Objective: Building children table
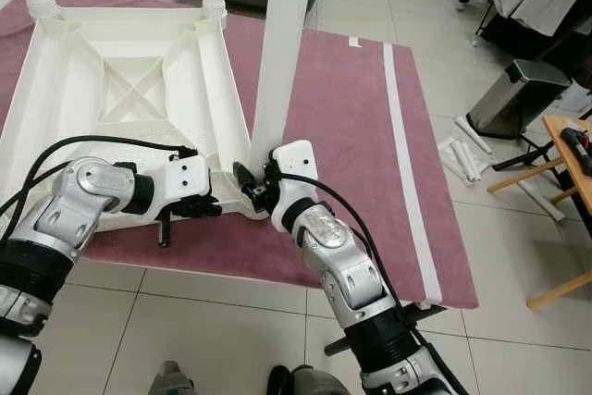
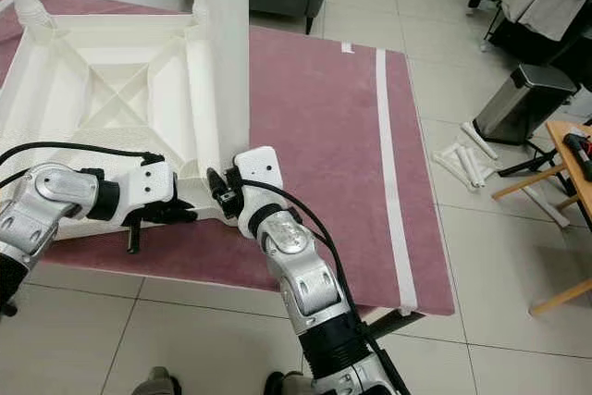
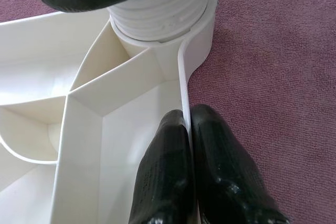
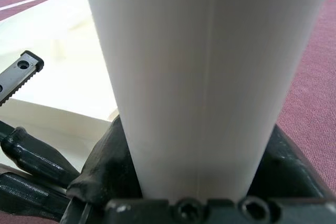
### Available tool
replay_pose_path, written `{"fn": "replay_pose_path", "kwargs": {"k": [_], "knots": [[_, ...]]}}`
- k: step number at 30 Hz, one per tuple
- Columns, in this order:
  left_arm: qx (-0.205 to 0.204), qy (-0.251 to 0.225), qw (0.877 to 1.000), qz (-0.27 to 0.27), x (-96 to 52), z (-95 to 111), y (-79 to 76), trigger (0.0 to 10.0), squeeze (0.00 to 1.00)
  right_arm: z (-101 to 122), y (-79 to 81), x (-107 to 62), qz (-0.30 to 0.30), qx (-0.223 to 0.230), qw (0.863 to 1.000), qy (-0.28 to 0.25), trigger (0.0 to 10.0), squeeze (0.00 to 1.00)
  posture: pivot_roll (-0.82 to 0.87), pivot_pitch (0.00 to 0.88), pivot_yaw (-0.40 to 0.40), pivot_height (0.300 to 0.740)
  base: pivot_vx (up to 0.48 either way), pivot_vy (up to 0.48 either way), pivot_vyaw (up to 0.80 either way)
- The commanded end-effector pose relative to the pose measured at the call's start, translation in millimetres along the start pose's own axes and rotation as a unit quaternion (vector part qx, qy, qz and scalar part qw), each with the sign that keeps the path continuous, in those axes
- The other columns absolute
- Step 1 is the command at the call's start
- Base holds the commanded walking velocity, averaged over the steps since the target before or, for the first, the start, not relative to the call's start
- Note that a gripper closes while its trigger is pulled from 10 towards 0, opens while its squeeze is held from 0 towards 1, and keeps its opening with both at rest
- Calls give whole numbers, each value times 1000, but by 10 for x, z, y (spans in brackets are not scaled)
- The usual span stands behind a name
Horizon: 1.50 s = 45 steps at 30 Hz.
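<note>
Here, in the left eye view, the upturned white children table top point(image 1: 120, 90) is seen lying underside-up on the maroon-covered bench point(image 1: 361, 127). At its near corner a white leg point(image 1: 282, 53) stands upright, long axis vertical, foot in the corner socket. The right gripper point(image 1: 252, 184) is placed at the base of that leg, right at the corner; the left gripper point(image 1: 205, 203) is set just beside it on the near edge of the top. A metal bin point(image 1: 514, 96) and loose white tubes point(image 1: 461, 156) are seen on the floor, well apart from the corner.

In the right eye view the same layout is given: leg vertical, both grippers crowded at the near corner.

In the left wrist view the left gripper's fingers point(image 3: 173, 182) are seen closed together, pinching the thin rim wall of the top, with the threaded socket point(image 3: 163, 9) just ahead along that rim.

In the right wrist view the leg is wrapped by the right gripper's dark fingers point(image 4: 105, 166), closed round its base. The leg is judged to need turning about its vertical axis, the top being steadied by the left.
</note>
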<state>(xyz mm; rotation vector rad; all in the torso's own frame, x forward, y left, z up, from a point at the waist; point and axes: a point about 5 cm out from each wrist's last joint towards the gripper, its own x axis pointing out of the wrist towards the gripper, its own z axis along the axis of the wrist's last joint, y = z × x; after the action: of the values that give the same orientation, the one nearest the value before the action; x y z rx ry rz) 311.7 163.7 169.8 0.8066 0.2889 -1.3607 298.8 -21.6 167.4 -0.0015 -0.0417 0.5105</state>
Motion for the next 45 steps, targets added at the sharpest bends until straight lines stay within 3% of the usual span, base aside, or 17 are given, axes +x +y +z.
{"fn": "replay_pose_path", "kwargs": {"k": [1, 3, 4, 6, 7, 10, 12, 13, 17, 23, 33, 34, 35, 37, 38, 43, 45], "knots": [[33, -28, 995, -85, 144, 108, -171, 0, 0, -278, -88, -60, -52, 26, 997, 57, 10000, 0, 214, 138, -77, 740, 0, 0, 0], [33, -28, 995, -85, 142, 107, -170, 0, 0, -258, -93, -57, -38, 22, 998, 49, 10000, 0, 215, 137, -77, 740, 0, 0, 0], [32, -27, 995, -85, 137, 103, -171, 0, 0, -212, -104, -51, -12, 17, 999, 33, 10000, 1000, 217, 137, -78, 740, 0, 0, 0], [32, -25, 996, -86, 128, 98, -171, 0, 0, -96, -121, -39, 53, 11, 999, 2, 10000, 1000, 217, 137, -78, 740, 0, 0, 0], [32, -24, 995, -86, 124, 95, -173, 0, 0, -28, -128, -38, 96, 4, 995, -11, 10000, 0, 220, 135, -78, 740, 0, 0, 0], [32, -24, 995, -86, 124, 95, -173, 0, 0, -28, -128, -38, 96, 4, 995, -11, 10000, 0, 220, 135, -78, 740, 0, 0, 0], [32, -23, 995, -87, 122, 92, -177, 0, 0, 37, -144, -40, 129, -6, 991, -20, 10000, 0, 220, 134, -78, 740, 0, 0, 0], [34, -21, 995, -90, 111, 86, -190, 0, 0, 115, -196, -46, 171, -25, 985, -27, 10000, 0, 222, 132, -78, 740, 0, 0, 0], [39, -14, 994, -100, 64, 68, -229, 0, 0, 236, -327, -76, 237, -55, 970, -25, 10000, 0, 228, 129, -82, 740, 0, 0, 0], [46, 3, 992, -117, -71, 19, -296, 0, 0, 242, -413, -142, 318, -77, 945, 2, 10000, 0, 240, 129, -84, 740, 0, 0, 0], [43, 9, 992, -120, -111, -3, -328, 0, 0, 173, -416, -135, 342, -74, 937, 19, 9529, 0, 248, 128, -85, 740, 0, 0, 0], [42, 8, 992, -119, -112, -3, -329, 0, 0, 163, -413, -128, 341, -71, 937, 19, 1647, 0, 248, 128, -85, 740, 0, 0, 0], [42, 7, 992, -117, -104, 4, -327, 0, 0, 152, -411, -116, 336, -66, 939, 19, 0, 0, 246, 126, -86, 740, 0, 0, 0], [42, 5, 992, -116, -95, 11, -326, 0, 0, 135, -408, -103, 325, -64, 943, 22, 0, 0, 244, 123, -86, 740, 0, 0, 0], [42, 1, 993, -114, -77, 28, -330, 0, 0, 75, -412, -70, 291, -68, 954, 33, 0, 0, 240, 123, -88, 740, 0, 0, 0], [42, -3, 993, -113, -62, 41, -332, 0, 0, 12, -417, -41, 255, -77, 963, 45, 0, 0, 240, 123, -88, 740, 0, 0, 0], [41, -11, 993, -108, -33, 68, -317, 0, 0, -69, -415, -16, 190, -72, 977, 56, 0, 0, 237, 126, -91, 740, 0, 0, 0]]}}
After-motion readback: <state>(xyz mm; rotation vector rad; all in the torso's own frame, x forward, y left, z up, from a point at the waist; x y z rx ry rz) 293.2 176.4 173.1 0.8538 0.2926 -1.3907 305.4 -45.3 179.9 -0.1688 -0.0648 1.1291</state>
